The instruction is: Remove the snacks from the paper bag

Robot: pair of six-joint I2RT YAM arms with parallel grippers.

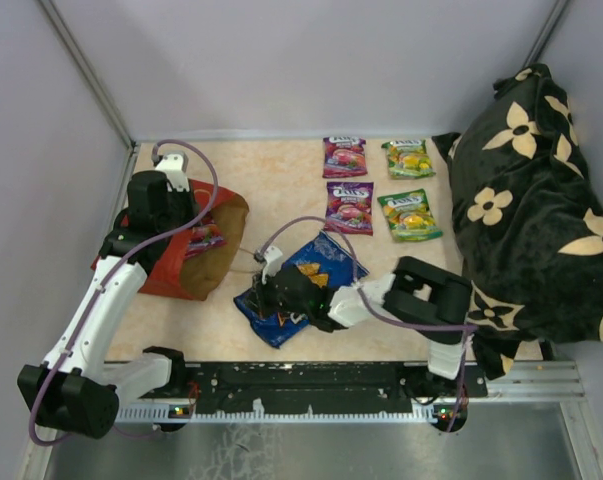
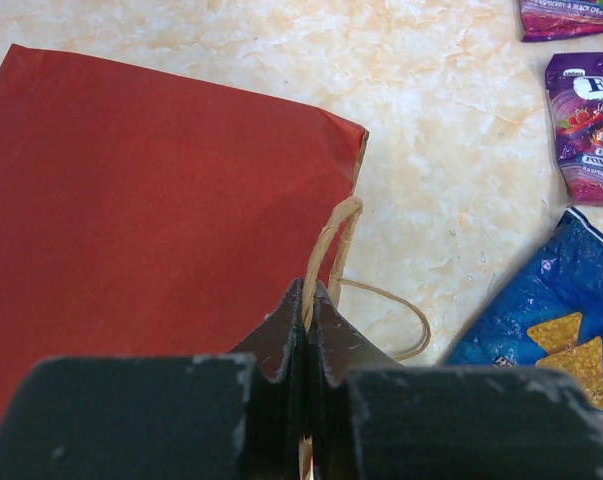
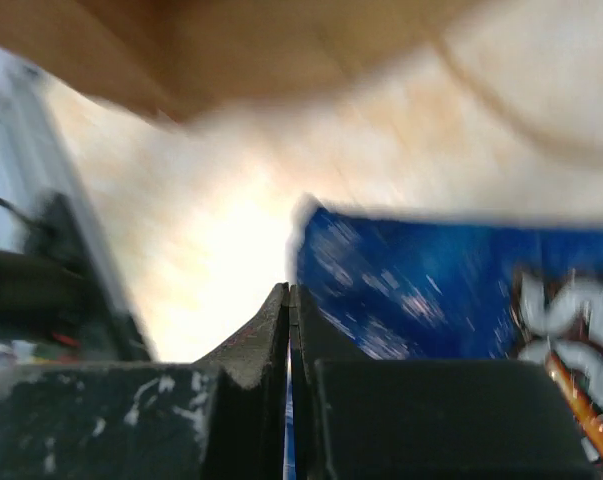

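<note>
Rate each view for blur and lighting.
Right wrist: heavy motion blur smears the blue chip bag and tabletop; only the right gripper is crisp. Left wrist: sharp, the paper bag and its handle clear. Top external: sharp, evenly lit.

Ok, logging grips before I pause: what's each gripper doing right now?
Left gripper: closed on the handle of the paper bag.
Right gripper: closed on nothing, just above the blue chip bag.
</note>
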